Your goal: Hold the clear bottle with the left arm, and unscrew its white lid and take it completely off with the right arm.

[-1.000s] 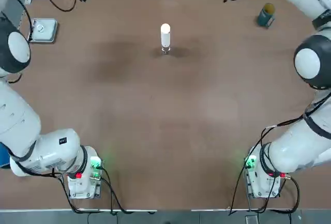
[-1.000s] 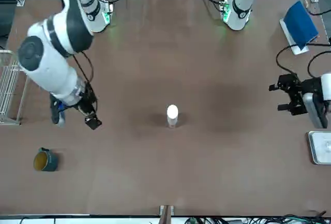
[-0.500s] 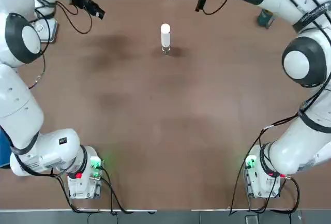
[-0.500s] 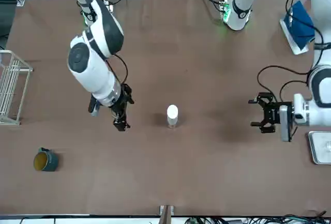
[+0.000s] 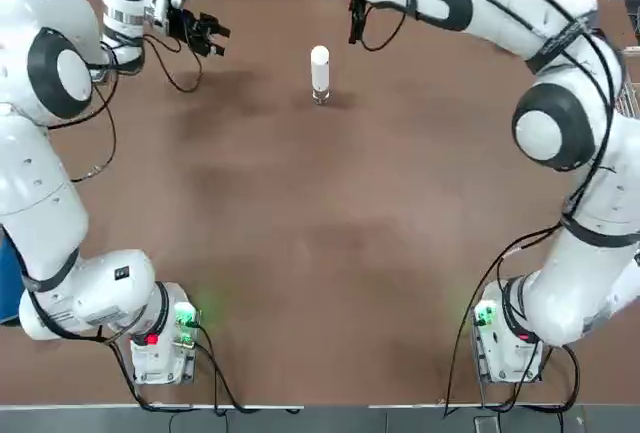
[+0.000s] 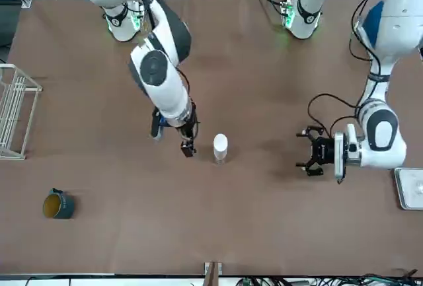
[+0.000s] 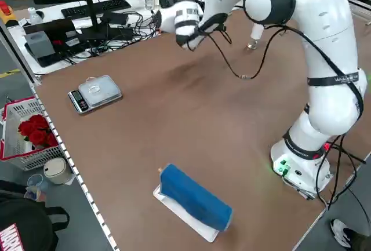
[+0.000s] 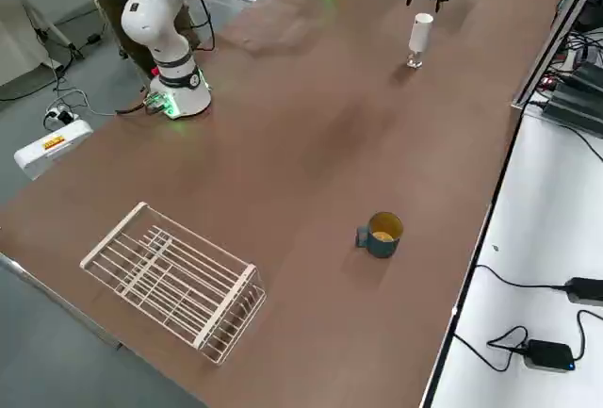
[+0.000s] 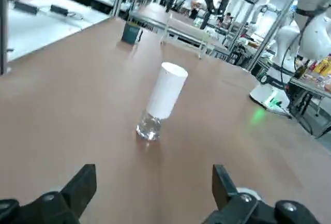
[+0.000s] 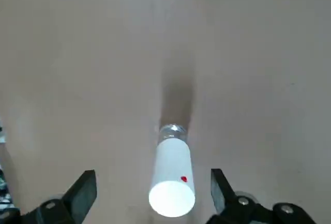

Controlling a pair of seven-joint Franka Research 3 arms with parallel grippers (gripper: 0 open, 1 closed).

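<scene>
One small transparent cylindrical bottle with a silvery-looking base (image 9: 149,125) is being seen upright on the one brown table (image 5: 300,203), toward its far side from the arms' bases and around the middle of its width. One tall opaque white cylindrical lid (image 9: 166,90) is being carried on top of it, with one small red mark (image 10: 184,179) being shown on the lid.

Two black two-finger grippers are being held above the table, one on each side of the bottle, neither touching it. The left gripper (image 9: 154,182) is being held with its two fingers spread apart and nothing being grasped between them; it is being pointed sideways toward the bottle. The right gripper (image 10: 154,182) is being kept nearer the bottle, angled downward, its two fingers likewise released and holding nothing.

One teal mug with a yellowish inside (image 8: 380,235) is being seen on the right arm's side, and one white wire rack (image 8: 179,281) is being rested on that same side, nearer the robot. On the left arm's side, one silver-grey flat scale (image 7: 95,93) is being rested on the table, while one blue rolled cloth (image 7: 194,196) is being supported by one white flat board (image 7: 188,216) nearer the robot.
</scene>
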